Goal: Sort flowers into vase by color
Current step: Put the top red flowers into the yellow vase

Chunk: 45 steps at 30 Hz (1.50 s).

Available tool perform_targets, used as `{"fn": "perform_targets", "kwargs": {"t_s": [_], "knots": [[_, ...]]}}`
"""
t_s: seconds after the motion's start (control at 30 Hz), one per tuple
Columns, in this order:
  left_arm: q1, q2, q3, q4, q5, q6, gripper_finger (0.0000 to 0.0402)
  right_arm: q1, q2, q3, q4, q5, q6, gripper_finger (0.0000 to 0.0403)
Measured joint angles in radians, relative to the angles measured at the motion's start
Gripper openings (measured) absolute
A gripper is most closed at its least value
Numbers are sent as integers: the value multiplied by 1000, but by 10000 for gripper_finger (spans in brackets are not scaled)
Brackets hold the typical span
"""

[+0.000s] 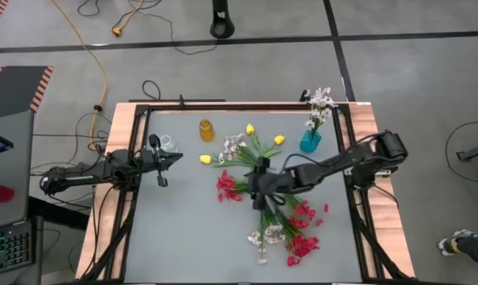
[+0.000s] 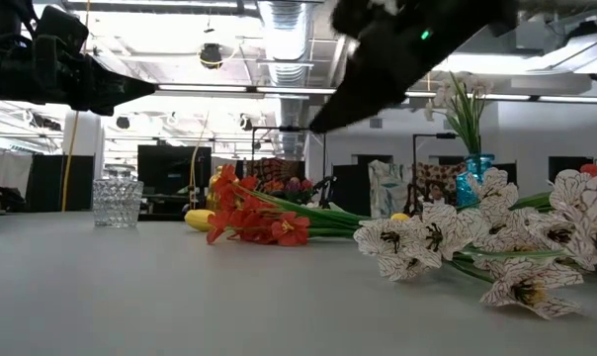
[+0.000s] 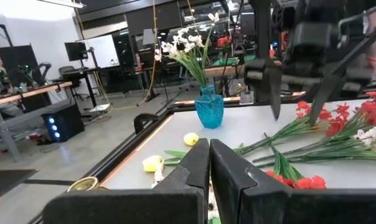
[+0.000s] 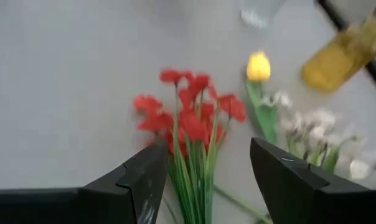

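Flowers lie in a loose heap on the grey table: a red spray (image 1: 227,187) (image 4: 188,118), yellow tulip buds (image 1: 250,129) (image 4: 258,66), white blossoms (image 1: 233,145) (image 2: 427,237), and more red ones (image 1: 302,244) nearer the front. A blue vase (image 1: 310,142) (image 3: 210,109) at the far right holds white blossoms. A yellow vase (image 1: 206,130) and a clear glass (image 1: 168,144) (image 2: 118,203) stand at the far left. My right gripper (image 1: 255,184) (image 4: 206,186) hovers open above the red spray's stems, one finger on each side of them. My left gripper (image 1: 174,158) (image 3: 210,163) waits shut at the table's left, level.
Green stems cross each other in the heap under my right arm. A black frame (image 1: 346,119) runs round the tabletop. The near left part of the table (image 1: 183,237) is bare grey surface.
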Motion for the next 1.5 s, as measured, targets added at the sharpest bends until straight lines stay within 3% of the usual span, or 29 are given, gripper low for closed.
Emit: {"fn": "perform_targets", "kwargs": {"t_s": [0.2, 0.47, 0.63, 0.87, 1.2, 1.5], "knots": [[0, 0, 0, 0, 0, -12, 2, -62, 113, 79, -176, -87, 60, 255], [0, 0, 0, 0, 0, -15, 2, -113, 187, 99, -201, -255, 64, 255], [0, 0, 0, 0, 0, -15, 2, -127, 198, 99, -244, -286, 88, 248], [0, 0, 0, 0, 0, -15, 2, -133, 198, 98, -286, -290, 88, 188], [0, 0, 0, 8, 2, -24, 2, -133, 197, 98, -280, -312, 90, 31], [0, 0, 0, 80, 42, -66, 5, -130, 105, 98, -248, -312, 90, 39]]}}
